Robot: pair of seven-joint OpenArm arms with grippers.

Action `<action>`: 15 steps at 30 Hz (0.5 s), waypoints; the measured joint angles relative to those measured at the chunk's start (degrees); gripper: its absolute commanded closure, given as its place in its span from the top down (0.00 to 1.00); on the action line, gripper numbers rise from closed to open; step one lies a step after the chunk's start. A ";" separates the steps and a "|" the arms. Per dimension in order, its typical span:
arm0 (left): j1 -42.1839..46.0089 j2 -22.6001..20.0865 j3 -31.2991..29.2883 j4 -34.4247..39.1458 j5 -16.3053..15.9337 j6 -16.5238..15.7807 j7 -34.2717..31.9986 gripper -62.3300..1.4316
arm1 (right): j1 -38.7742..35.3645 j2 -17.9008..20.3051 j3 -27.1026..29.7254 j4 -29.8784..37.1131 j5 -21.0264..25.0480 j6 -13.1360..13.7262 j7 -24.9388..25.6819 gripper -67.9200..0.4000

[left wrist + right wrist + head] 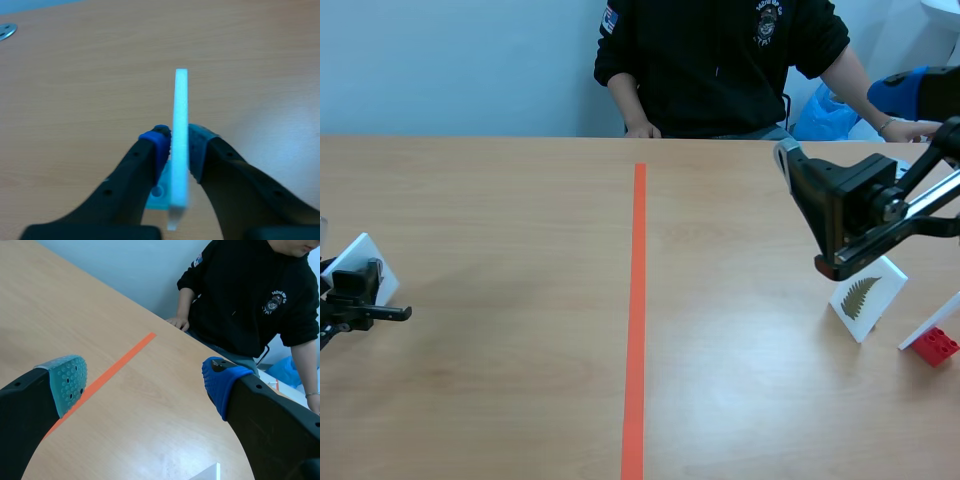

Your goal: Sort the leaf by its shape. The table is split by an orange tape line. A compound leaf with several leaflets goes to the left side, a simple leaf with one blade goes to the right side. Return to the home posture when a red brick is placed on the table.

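left gripper [179, 140]: clamped on a card [180, 100], edge-on
right gripper [145, 384]: wide open, empty, above fern card [867, 297]
brick [934, 346]: on table, so heading home looks next

Wooden table [500, 200], pale blue wall [450, 60]

no legible text, chest emblem [273, 301] on black sweatshirt [235, 310] too small to read

We've 2 black arms w/ thick matte fingers, small screw holes in each. L gripper [180, 145]: 1 blue dotted pad [159, 142]. R gripper [145, 387]: 1 grey-green pad [67, 382], 1 blue. R arm [850, 205] has silver rods and a grey-white cap.
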 measured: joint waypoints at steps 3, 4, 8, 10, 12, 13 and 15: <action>0.00 0.00 0.00 0.00 0.20 -0.02 0.00 0.62 | 0.00 0.00 0.00 0.00 0.00 0.00 0.00 0.70; 0.00 0.00 0.00 0.00 0.20 -0.04 0.00 0.65 | 0.00 0.00 0.00 0.00 0.00 0.00 0.00 0.70; 0.00 0.00 0.00 0.00 0.22 -0.04 0.00 0.82 | 0.00 0.00 0.00 0.00 0.00 0.00 0.00 0.70; 0.00 0.00 0.00 0.00 0.22 -0.04 0.00 0.91 | 0.00 0.00 0.00 0.00 0.00 0.00 0.00 0.70; 0.00 0.00 0.00 0.00 0.22 -0.04 0.00 0.99 | 0.00 0.00 0.00 0.00 0.00 0.00 0.00 0.70; 0.00 0.00 0.00 0.00 0.22 -0.04 0.00 1.00 | 0.00 0.00 0.00 0.00 0.00 0.00 0.00 0.70; 0.00 0.00 0.00 0.00 0.22 -0.04 -0.07 1.00 | 0.00 0.00 0.00 0.00 0.00 0.00 0.00 0.70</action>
